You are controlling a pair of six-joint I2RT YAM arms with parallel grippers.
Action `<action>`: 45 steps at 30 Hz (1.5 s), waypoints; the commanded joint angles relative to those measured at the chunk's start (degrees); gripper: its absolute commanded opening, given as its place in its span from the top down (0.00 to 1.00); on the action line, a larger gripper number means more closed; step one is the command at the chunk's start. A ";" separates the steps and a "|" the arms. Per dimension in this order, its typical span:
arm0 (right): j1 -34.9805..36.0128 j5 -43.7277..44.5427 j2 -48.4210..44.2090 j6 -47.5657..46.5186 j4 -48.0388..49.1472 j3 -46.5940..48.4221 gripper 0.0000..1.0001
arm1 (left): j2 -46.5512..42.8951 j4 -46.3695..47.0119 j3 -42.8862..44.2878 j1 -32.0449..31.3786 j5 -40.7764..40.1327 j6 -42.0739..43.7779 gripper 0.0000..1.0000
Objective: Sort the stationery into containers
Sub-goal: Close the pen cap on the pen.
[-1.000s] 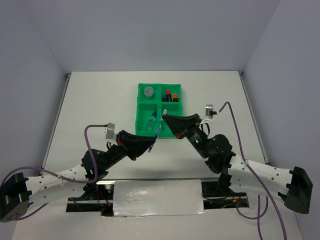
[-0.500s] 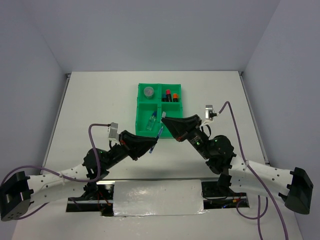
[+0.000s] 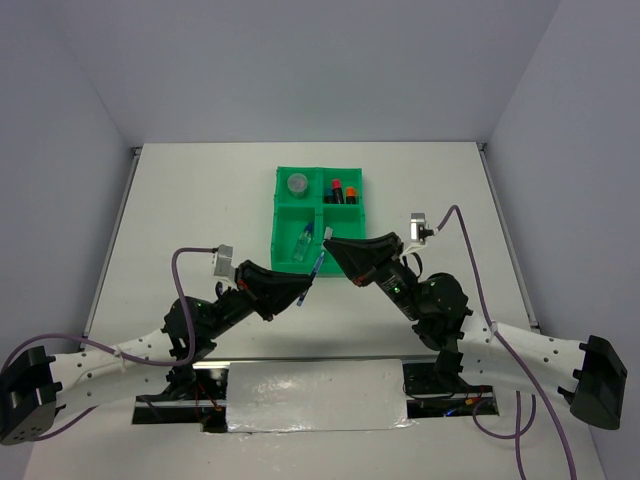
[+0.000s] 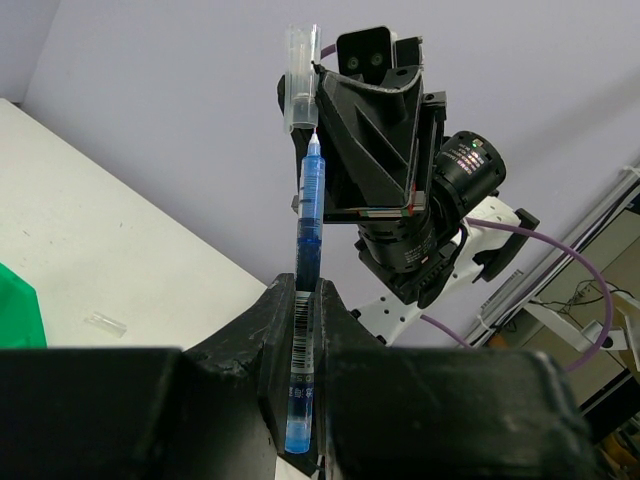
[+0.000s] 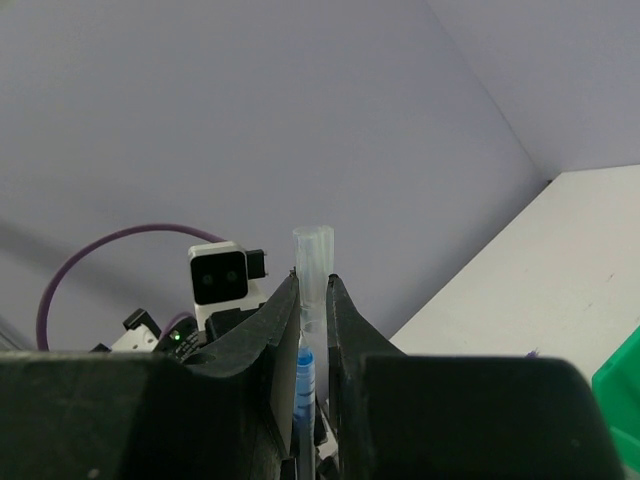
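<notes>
Blue pen, clamped in raised left pincer, faces cap the right pincer clamps.

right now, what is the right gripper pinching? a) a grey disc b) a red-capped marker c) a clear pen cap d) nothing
C: a clear pen cap sits clamped in the right gripper, at the tip of the blue pen in the left gripper.

The left gripper and right gripper are black wedges. The arms are white near their bases. Purple cables loop along each.
</notes>
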 commanded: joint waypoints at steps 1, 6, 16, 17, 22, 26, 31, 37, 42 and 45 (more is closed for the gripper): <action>0.48 -0.48 0.06 -0.60 2.85 0.21 1.00 | -0.87 3.34 1.80 0.19 0.19 1.12 1.00; 0.56 -0.92 -0.12 -0.69 2.58 0.65 1.00 | -0.96 3.34 1.54 0.36 0.28 1.12 1.00; 0.56 -2.41 -0.03 -0.60 2.32 0.21 1.00 | -0.79 3.87 1.27 1.07 0.45 0.77 1.00; 0.48 -2.50 0.06 -0.52 2.58 -0.05 1.00 | -0.79 3.95 1.27 1.07 0.54 0.86 1.00; 0.56 -3.29 -0.29 -0.87 2.67 -0.41 1.00 | -0.52 4.04 1.62 1.33 0.72 0.94 1.00; 0.48 -4.35 -0.12 -2.44 2.50 0.03 1.00 | -0.61 5.09 1.89 1.42 0.98 1.21 1.00; 0.48 -4.35 0.58 -2.71 4.77 -0.58 1.00 | -0.08 7.03 2.77 1.51 2.56 1.30 1.00; 0.48 -5.40 1.81 -3.24 7.93 -0.93 1.00 | 2.99 12.12 3.91 1.51 3.61 -0.11 1.00; 0.56 -7.43 2.52 -3.94 8.13 -0.06 1.00 | 6.25 15.12 4.70 1.42 4.76 -1.16 1.00; 0.48 -7.42 1.99 -4.47 8.47 -0.76 1.00 | 6.24 16.61 3.83 1.33 3.18 -1.43 1.00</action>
